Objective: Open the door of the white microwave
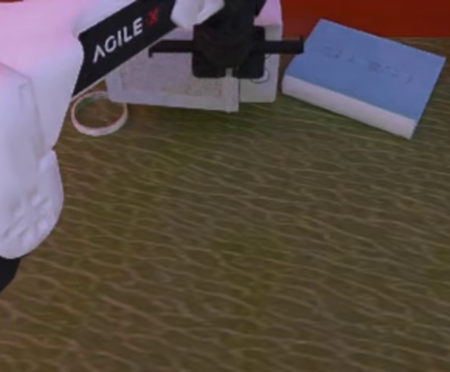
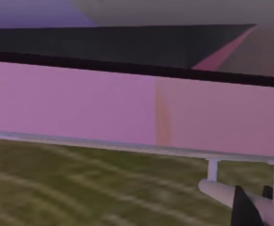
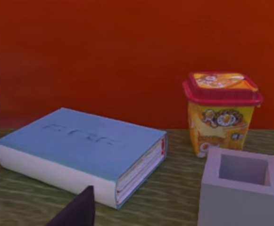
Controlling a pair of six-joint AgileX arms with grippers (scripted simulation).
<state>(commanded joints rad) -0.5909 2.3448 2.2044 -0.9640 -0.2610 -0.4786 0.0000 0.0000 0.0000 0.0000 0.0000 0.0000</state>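
My left gripper (image 1: 226, 54) is reaching over the white microwave (image 1: 190, 81) at the table's far edge. Its door (image 1: 174, 89) is looking barely ajar. I cannot tell the finger spread; most opening remains.

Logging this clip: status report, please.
Left gripper at the white microwave front. Door looks barely ajar. Right arm out of top view. Nothing blocking.

Olive wavy-patterned table (image 1: 248, 256) (mossy green), red wall (image 3: 127, 52) behind
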